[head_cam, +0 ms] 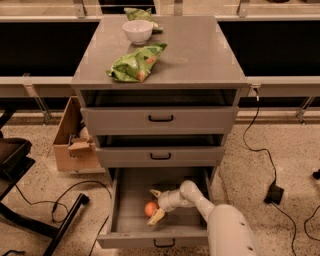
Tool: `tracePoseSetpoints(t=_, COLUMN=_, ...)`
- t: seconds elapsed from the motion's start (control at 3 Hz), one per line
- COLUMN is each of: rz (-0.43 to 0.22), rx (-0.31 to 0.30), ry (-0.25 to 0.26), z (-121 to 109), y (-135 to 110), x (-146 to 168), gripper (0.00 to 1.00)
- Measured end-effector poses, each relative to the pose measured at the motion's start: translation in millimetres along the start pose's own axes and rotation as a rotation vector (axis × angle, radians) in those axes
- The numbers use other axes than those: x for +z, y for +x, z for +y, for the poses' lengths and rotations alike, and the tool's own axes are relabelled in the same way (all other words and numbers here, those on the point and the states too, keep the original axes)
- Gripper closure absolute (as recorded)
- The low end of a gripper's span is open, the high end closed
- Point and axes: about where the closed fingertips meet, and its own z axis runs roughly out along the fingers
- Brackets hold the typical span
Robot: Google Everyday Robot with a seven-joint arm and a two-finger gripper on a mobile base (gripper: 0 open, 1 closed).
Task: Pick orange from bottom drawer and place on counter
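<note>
Grey counter (200, 55): white bowl (137, 31) near back left, green bag (136, 63) just in front, second green bag (140, 14) behind bowl at back edge; gripper (154, 205) down in bottom drawer (131, 200), fingers spread

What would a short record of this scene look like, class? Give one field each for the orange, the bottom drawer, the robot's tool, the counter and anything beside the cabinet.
orange: lying on the floor of the bottom drawer, not lifted
bottom drawer: pulled out, open
tool: reaching into the bottom drawer, one finger on either side of the orange, open
counter: holds a white bowl and a green bag; no orange on it
beside cabinet: cardboard box on the floor
</note>
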Motion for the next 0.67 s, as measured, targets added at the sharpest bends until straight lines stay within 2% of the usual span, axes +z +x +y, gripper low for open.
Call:
tracePoseSetpoints(t=0.33, rz=0.051, rx=-0.011, ry=-0.015, z=0.6, y=6.4, x=3.5, gripper=0.18)
tracePoseSetpoints(t=0.67, rz=0.074, rx=-0.014, ry=-0.024, z=2.0, y=9.6, x=3.7, gripper=0.42)
